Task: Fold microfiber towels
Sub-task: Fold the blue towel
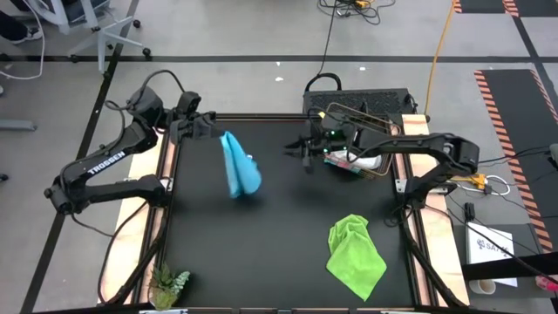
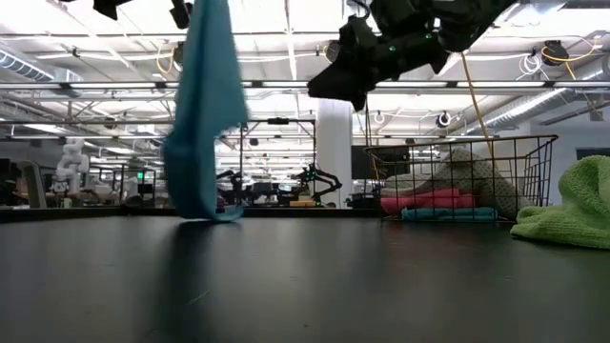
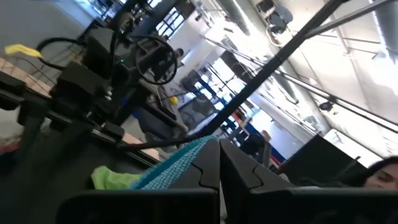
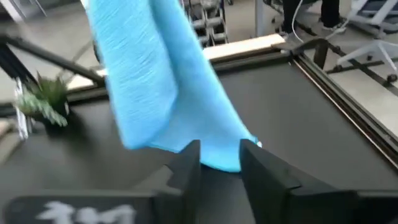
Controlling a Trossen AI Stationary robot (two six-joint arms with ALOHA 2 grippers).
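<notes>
Cloth behaviour noted first: the lime green towel (image 1: 356, 257) lay crumpled near the tabletop's near right corner, limp and light, judged easy to drag but hard to keep square. A small plant (image 1: 167, 283) stood at the near left corner, well apart from it.

Further back, toward the far left part of the tabletop (image 1: 279, 218), the light blue towel (image 1: 239, 166) hung in loose vertical folds from the left gripper (image 1: 205, 125), jaws pinched tight on its top edge; the low view showed its bottom corner at or just above the surface. Soft, floppy, no stiffness: judged best taken at a free corner or hem, not mid-panel.

The right gripper (image 1: 306, 150) hovered above the far centre, jaws parted narrowly and empty, with the hanging towel's lower corner just ahead of them in its wrist view.

Behind it, at the far right edge, a wire basket (image 2: 534, 157) held more towels: pink (image 2: 426, 201), blue and a pale grey one.

Open room: the tabletop's centre and near left lay bare, ample for spreading. Basket rim and side rails were the only obstacles judged likely.
</notes>
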